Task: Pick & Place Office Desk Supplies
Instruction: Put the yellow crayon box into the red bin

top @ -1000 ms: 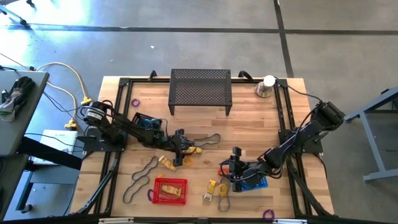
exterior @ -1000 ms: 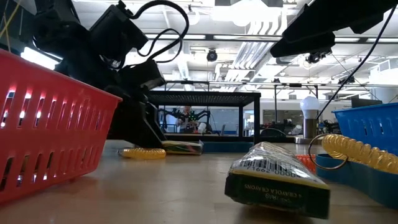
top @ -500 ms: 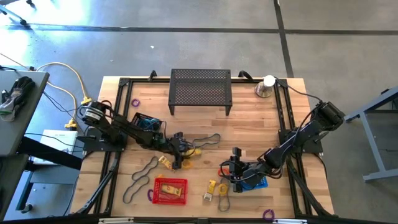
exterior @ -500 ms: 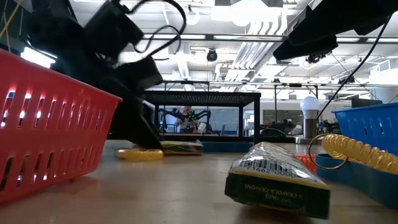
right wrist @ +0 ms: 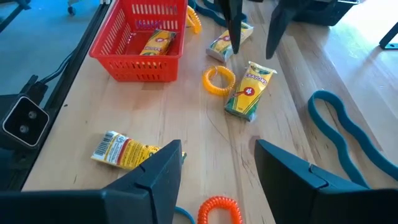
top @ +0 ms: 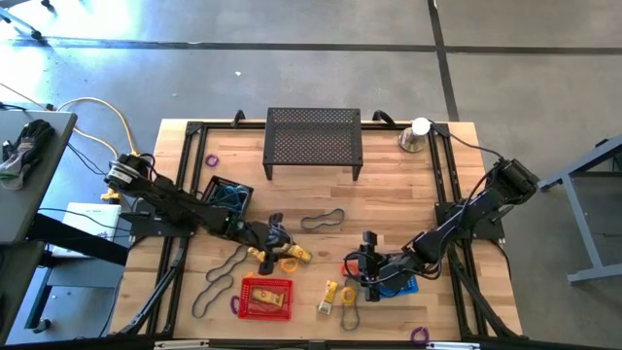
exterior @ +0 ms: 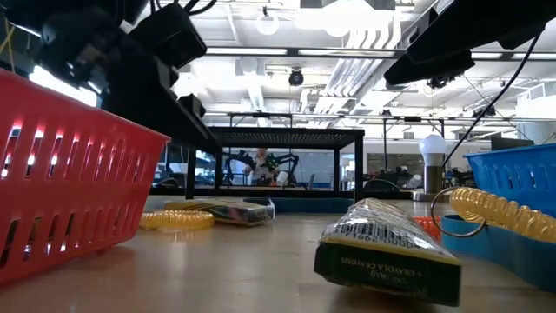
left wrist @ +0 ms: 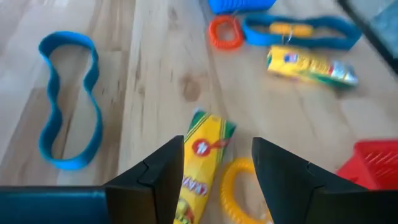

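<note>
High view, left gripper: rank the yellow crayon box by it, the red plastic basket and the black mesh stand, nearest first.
From the left gripper:
1. Yellow crayon box, just beside it, toward the table's middle.
2. Red plastic basket, toward the front edge.
3. Black mesh stand, at the back edge.

The left arm reaches from the desk's left edge toward the middle, forearm low and stretched out. The left gripper [top: 271, 236] points down at the desk just left of centre, its fingers [left wrist: 163, 178] parted with nothing between them. The right arm bends in from the right edge, elbow raised, forearm running back toward the front. The right gripper [top: 367, 257] hangs low near the front right, fingers [right wrist: 283, 174] spread, holding nothing.
</note>
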Controlling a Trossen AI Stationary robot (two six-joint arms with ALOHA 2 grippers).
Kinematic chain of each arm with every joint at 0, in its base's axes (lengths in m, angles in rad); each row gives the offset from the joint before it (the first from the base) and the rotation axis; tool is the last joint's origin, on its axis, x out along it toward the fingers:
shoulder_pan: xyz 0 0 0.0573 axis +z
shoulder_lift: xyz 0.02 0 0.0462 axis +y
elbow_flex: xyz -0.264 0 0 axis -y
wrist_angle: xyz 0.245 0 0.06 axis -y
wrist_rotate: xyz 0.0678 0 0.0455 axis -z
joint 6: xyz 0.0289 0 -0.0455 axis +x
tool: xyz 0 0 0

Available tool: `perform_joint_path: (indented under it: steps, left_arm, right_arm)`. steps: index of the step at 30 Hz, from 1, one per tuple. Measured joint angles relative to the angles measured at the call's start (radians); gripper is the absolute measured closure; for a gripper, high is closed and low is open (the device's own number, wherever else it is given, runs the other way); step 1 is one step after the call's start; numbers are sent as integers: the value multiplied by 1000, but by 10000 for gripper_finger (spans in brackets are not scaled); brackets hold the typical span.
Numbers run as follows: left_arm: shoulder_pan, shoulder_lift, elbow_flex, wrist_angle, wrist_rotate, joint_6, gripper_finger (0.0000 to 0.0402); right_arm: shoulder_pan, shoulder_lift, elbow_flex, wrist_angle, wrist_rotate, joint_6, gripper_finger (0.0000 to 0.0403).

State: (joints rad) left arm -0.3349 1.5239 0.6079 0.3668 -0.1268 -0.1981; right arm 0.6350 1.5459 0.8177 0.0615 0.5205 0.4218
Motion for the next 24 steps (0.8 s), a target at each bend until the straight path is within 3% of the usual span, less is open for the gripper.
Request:
perform_joint_path:
  steps: [12, 24]
  left_arm:
    - [31, 10, 1, -23, -95, 69, 227]
    - [54, 11, 2, -62, -63, 75, 227]
  right_arm:
    - [0, 0, 0, 2, 0, 25, 211]
    - [0, 0, 0, 2, 3, 20, 211]
